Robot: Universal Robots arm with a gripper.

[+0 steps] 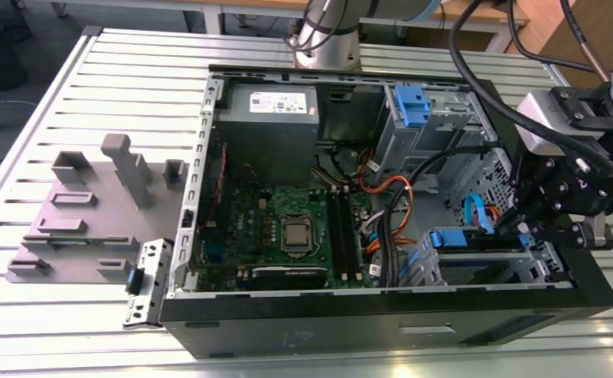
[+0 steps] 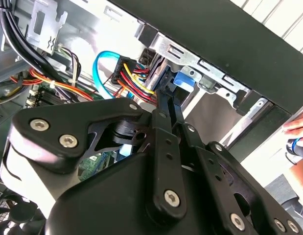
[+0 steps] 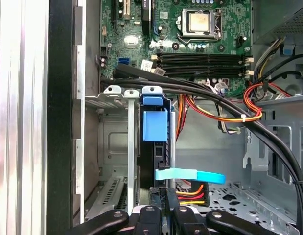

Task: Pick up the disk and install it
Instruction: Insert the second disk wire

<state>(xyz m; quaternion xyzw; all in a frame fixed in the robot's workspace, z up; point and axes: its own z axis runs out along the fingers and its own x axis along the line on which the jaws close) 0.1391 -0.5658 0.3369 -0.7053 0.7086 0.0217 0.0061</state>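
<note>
1 disk seated in case drive cage; gripper just beside it.

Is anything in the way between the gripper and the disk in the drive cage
Nothing visible does. In the first wrist view the gripper sits right at the end of the disk, which stands upright in the metal drive cage. The light-blue cable crosses beside it.

I work in a robotics lab: my arm's base is bolted at twelve o'clock on a slotted aluminium bench, an opened computer case before it, grey fixtures at nine.
</note>
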